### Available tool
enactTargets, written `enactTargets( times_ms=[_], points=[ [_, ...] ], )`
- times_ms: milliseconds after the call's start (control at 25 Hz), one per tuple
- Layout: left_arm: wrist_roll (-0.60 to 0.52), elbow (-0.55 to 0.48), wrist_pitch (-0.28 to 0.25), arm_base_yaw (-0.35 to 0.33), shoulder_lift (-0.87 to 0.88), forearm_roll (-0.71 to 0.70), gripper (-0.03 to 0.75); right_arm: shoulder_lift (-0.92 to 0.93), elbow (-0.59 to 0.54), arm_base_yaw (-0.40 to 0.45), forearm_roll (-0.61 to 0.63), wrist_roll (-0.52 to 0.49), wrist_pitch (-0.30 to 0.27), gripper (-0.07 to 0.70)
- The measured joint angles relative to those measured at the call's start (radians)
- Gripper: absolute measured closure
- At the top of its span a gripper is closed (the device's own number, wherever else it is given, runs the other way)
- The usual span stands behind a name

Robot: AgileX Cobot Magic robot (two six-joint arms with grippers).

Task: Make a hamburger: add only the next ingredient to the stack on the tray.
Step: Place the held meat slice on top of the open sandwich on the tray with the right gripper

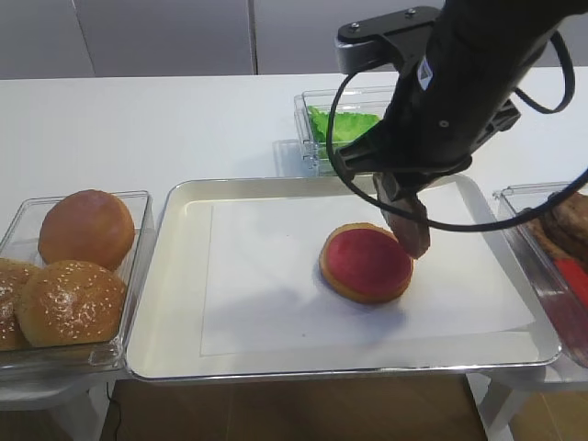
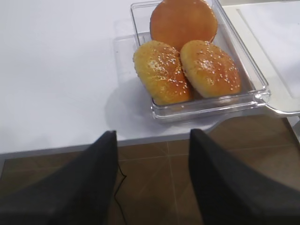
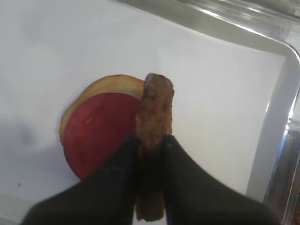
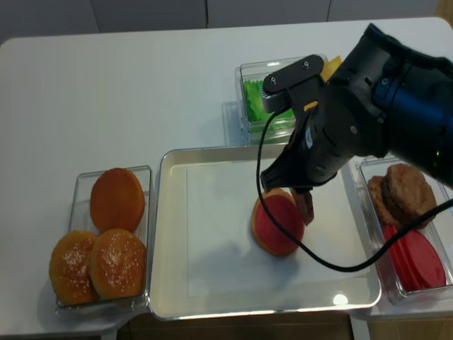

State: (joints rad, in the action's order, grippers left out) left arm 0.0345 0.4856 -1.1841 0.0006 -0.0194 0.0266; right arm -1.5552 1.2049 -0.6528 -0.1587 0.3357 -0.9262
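While the tray carries only the tomato-topped bun base, my right gripper has its jaws closed on the meat patty, hanging edge-down just above the base; release remains. The left gripper stands open.

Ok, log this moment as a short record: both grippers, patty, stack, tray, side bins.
right gripper: shut on meat patty, edge-on
meat patty: hanging above the right edge of the bun base
bun base: red top bare, on paper in tray
tray: centre of table
left gripper: open, empty, near bun bin
bun bin: three domed buns
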Motion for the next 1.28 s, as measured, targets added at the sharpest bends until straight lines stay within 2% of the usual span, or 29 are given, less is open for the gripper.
enactTargets(
  times_ms=[1280],
  points=[
    [0.000, 0.000, 0.000, 0.000, 0.000, 0.000, 0.346, 0.002, 0.000, 0.000, 0.025, -0.003, 0.000, 0.519]
  ],
)
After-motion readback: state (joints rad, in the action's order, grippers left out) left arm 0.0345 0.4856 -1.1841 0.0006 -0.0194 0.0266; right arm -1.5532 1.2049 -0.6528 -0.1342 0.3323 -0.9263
